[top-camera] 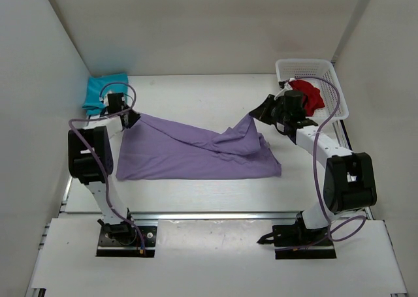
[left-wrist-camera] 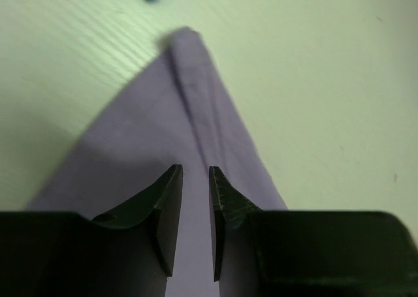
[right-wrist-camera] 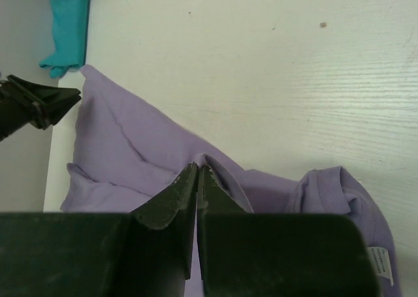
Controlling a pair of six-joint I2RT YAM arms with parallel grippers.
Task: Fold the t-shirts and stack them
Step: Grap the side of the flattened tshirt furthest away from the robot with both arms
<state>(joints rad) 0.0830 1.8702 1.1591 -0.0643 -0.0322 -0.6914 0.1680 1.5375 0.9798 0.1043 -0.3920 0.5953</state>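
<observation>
Fingers on right (right-wrist-camera: 186, 192) pinch lifted lavender shirt (top-camera: 196, 156); left fingers (left-wrist-camera: 166, 212) parted above corner

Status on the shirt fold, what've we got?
Left gripper open over purple shirt corner. Right gripper shut on its raised edge. Teal shirt back left, red shirt in basket. Nothing in the way.

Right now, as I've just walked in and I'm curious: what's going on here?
The right tool pinches the far edge of the lavender t-shirt and holds it raised off the table. The left tool, jaws slightly apart, sits at its far left corner. The teal t-shirt lies at the far left, the red t-shirt in the basket.
</observation>
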